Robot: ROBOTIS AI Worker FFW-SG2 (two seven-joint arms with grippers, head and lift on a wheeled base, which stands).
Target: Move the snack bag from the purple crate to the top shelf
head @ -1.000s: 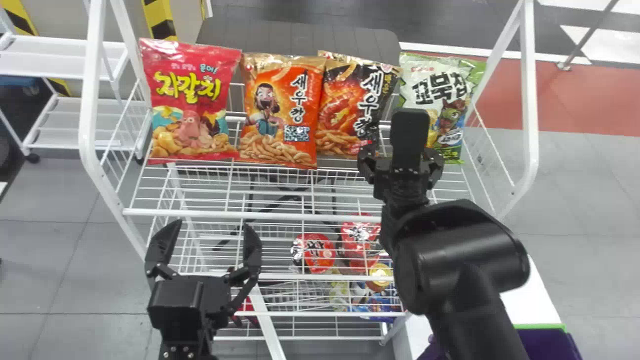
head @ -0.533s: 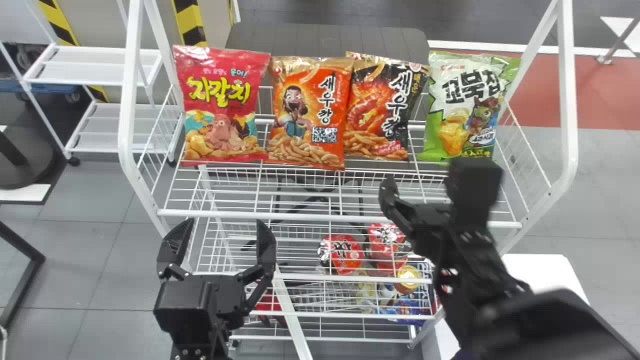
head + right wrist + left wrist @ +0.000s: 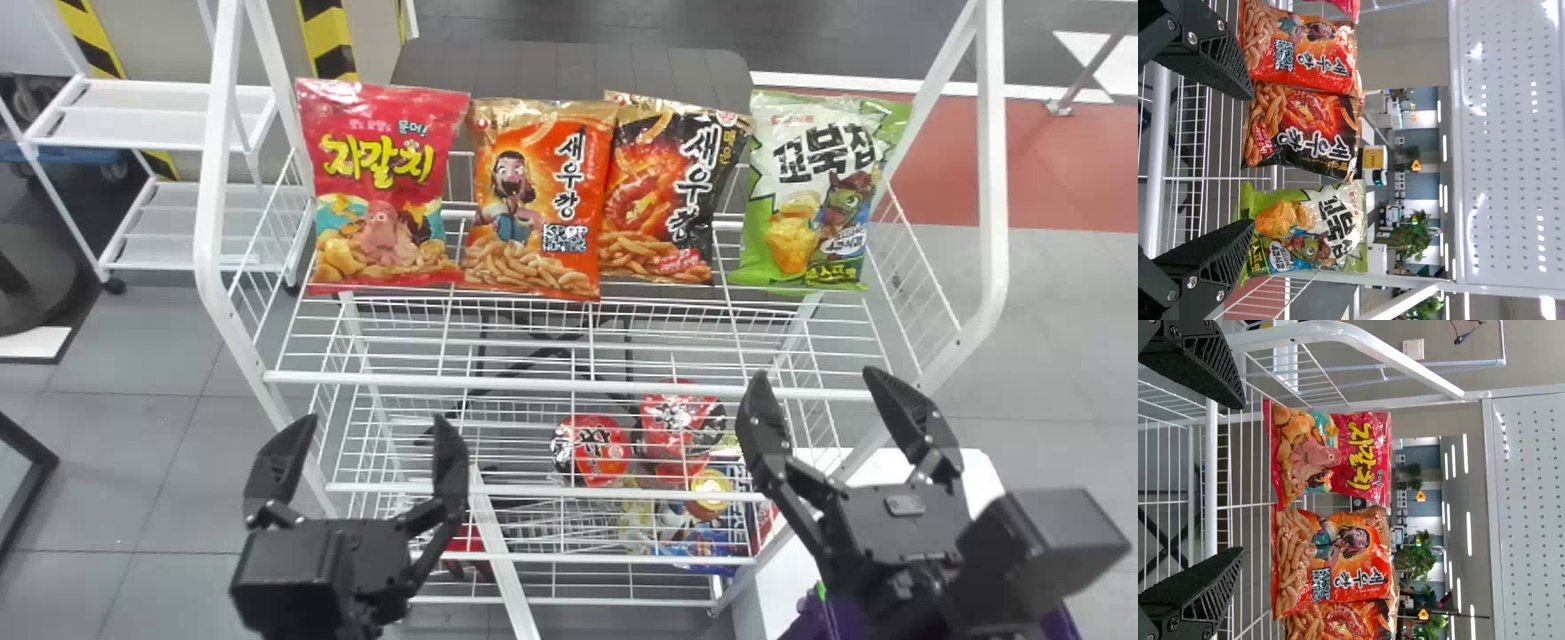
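Four snack bags stand in a row on the top wire shelf: a red bag at the left, an orange bag, a black-and-orange bag, and a green-and-white bag at the right. My right gripper is open and empty in front of the shelf's right part, above the purple crate; in the right wrist view the open right gripper faces the green bag. My left gripper is parked open at the lower left; the left wrist view has the left gripper too.
The white shelf's front rail runs across behind both grippers. Red-lidded cups and other packages stand on lower racks. A white surface lies at the right, and a white cart stands at the back left.
My right gripper has drawn back from the green bag on the top shelf, up and to the right, turning so its spread fingers show. The head view has shifted somewhat. The left gripper stays open.
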